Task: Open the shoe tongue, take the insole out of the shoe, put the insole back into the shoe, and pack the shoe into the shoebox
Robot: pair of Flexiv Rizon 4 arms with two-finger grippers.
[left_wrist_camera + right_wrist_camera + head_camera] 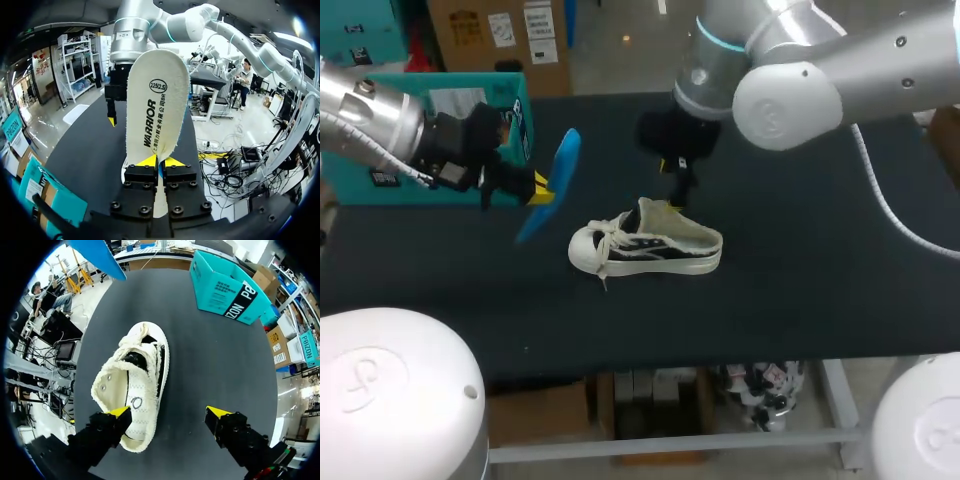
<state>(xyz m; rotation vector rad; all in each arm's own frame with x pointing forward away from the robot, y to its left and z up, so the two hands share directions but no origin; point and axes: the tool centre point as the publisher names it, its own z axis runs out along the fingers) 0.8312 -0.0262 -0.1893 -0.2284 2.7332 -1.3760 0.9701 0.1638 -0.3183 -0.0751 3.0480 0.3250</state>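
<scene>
The insole [157, 100], judged light and floppy, is pinched near its middle by the left gripper [160, 161] fingers, above the table [800, 270] toward its left edge. The soft canvas shoe [645, 245] lies mid-table under the right gripper [169, 416], whose fingers are spread wide; its firmer heel is best gripped.

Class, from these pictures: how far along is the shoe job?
Done: the insole is out of the shoe, which lies on the table. In hand: the left gripper holds the insole aloft; the right gripper is open beside the shoe. Left: reinsert the insole, pack the shoe into the shoebox.
</scene>
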